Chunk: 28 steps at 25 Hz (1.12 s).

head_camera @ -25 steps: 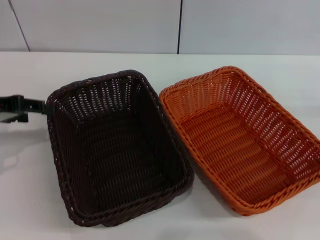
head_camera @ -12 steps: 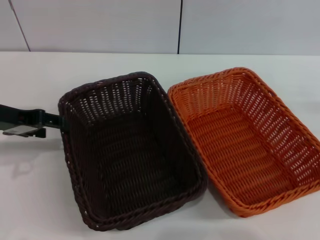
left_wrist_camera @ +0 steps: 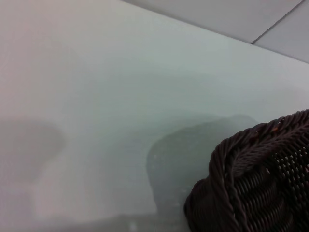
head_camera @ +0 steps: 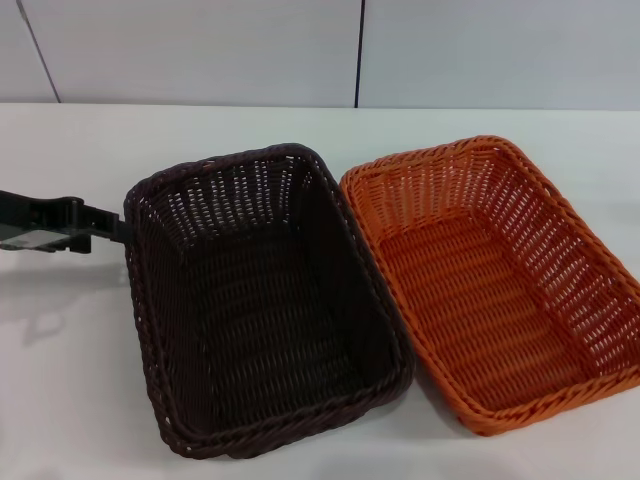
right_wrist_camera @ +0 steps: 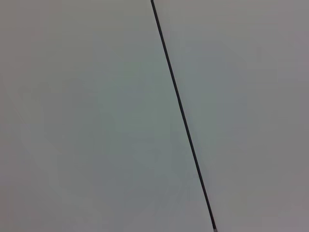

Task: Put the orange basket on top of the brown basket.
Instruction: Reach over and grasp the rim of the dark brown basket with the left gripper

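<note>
A pale panelled wall with one dark vertical seam [head_camera: 359, 52] closes the far side of the scene, and below it a white desk [head_camera: 80, 400] carries everything; on it the brown basket [head_camera: 262, 300] sits left of centre, open side up, nothing inside it, its long axis running from far to near with a slight skew; just to its right lies the orange basket [head_camera: 490, 285], likewise upright and holding nothing, its left rim close against or touching the brown one's right rim, though which I cannot tell; both stand flat on the desk, so by my reading the stacking has not begun and the whole lift, carry and set-down is left to do; the left pincer [head_camera: 108, 228] reaches in from the left edge, its tip at the brown basket's far left corner, apparently touching the rim, but whether it is clenched on the weave or merely resting against it I cannot tell; the left wrist view shows only that braided corner [left_wrist_camera: 256, 179], bare desk beside it and part of the wall; the right pincer is nowhere visible, its wrist camera facing the wall seam [right_wrist_camera: 181, 111] alone.
</note>
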{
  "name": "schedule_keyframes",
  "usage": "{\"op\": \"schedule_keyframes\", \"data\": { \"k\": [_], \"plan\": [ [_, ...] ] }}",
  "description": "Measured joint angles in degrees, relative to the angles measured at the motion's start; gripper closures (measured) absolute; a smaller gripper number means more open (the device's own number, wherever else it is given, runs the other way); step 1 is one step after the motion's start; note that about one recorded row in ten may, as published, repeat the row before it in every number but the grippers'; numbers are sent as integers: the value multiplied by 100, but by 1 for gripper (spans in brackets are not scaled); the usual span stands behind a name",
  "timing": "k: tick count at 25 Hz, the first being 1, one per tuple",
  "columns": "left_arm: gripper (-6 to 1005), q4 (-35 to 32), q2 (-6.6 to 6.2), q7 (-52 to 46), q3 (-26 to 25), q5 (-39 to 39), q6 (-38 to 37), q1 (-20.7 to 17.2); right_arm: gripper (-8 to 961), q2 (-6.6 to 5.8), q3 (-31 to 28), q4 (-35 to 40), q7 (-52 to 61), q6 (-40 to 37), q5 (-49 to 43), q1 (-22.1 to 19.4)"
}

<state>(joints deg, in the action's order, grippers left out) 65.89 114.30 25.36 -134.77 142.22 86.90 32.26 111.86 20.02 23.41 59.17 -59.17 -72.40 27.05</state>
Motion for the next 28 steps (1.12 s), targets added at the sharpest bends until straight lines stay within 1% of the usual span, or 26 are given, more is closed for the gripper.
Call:
{"op": "schedule_keyframes", "data": {
  "k": [1,6,8,12,14,15,17,18,20,26,28],
  "plan": [
    [263,28,-2,1,-1,-1,15,6,125,-2,-14,-58,-68,3,6,0],
    [409,36,-1,-5,17,-22,130,14,125,-11,-40,-113,-216,11,41,13],
    [409,36,7,-11,31,-23,150,19,125,-11,-40,-114,-217,11,43,19],
    [408,35,83,-17,51,-21,198,39,125,-14,-36,-117,-237,12,47,30],
    [408,35,83,-17,51,-21,198,39,125,-15,-38,-118,-266,22,48,36],
    [408,23,141,-13,55,-5,223,45,125,-16,-40,-118,-276,37,49,38],
    [408,15,194,11,56,-13,235,45,125,-16,-40,-118,-289,71,51,45],
    [409,15,194,11,56,-13,235,45,125,-16,-35,-118,-290,85,51,50],
    [411,-19,233,27,88,-8,238,51,125,-16,-21,-118,-291,93,51,52],
    [416,-126,238,17,421,5,322,61,125,-4,-45,-118,-292,93,52,28],
    [417,-124,238,27,425,10,343,61,125,-1,-47,-118,-292,93,51,24]
  ]
}}
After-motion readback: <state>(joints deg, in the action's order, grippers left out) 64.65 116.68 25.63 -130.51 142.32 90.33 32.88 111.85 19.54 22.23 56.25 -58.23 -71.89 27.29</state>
